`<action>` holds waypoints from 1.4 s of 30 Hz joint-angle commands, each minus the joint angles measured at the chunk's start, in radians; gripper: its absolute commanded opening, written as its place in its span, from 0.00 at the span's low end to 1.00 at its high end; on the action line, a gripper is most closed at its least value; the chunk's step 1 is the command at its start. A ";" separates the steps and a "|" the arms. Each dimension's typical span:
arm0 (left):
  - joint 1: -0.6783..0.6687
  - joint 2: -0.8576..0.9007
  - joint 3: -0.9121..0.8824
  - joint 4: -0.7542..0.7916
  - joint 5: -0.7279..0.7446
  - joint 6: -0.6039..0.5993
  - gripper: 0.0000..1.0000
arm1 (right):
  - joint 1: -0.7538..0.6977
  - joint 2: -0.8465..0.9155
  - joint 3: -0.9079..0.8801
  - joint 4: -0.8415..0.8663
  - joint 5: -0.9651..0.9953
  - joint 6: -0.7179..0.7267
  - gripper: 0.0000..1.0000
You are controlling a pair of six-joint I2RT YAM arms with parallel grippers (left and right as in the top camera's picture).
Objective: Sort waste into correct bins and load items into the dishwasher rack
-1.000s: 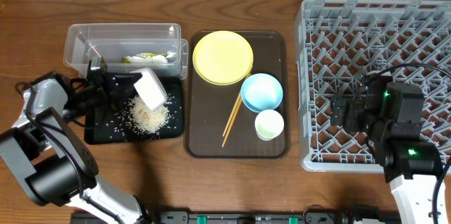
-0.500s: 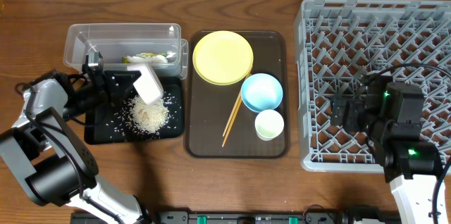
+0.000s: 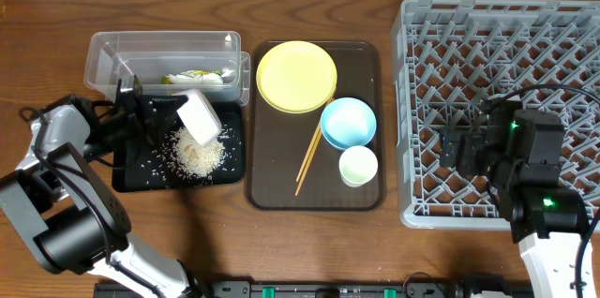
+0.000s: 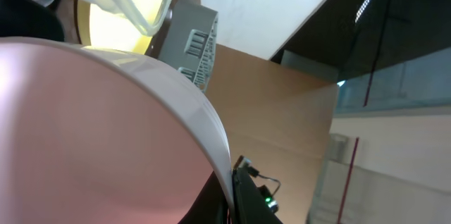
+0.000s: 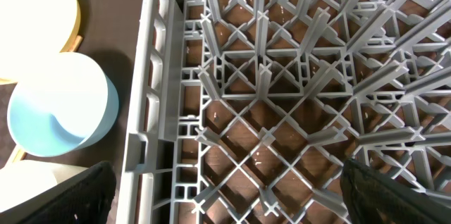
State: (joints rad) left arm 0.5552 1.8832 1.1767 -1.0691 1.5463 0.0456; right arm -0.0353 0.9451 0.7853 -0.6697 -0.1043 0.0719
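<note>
Crowding the wrist view, the white bowl (image 4: 91, 132) sits at the left hand's fingertips.

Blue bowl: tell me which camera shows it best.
The overhead view: the blue bowl sits whole on the brown tray, between the yellow plate and the cup. The right wrist view catches it at its left edge, beside the rack. The left wrist view misses it.

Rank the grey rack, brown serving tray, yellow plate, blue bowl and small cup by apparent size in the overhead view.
Largest to smallest:
1. grey rack
2. brown serving tray
3. yellow plate
4. blue bowl
5. small cup
No two look alike in size.
</note>
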 commanded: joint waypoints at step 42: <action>-1.095 -0.157 -0.006 0.379 -1.364 -0.194 0.11 | 0.016 -0.004 0.019 0.000 0.003 0.009 0.99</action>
State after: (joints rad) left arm -0.5392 1.7191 1.1721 -0.6968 0.2276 -0.1307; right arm -0.0353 0.9451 0.7853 -0.6689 -0.1040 0.0719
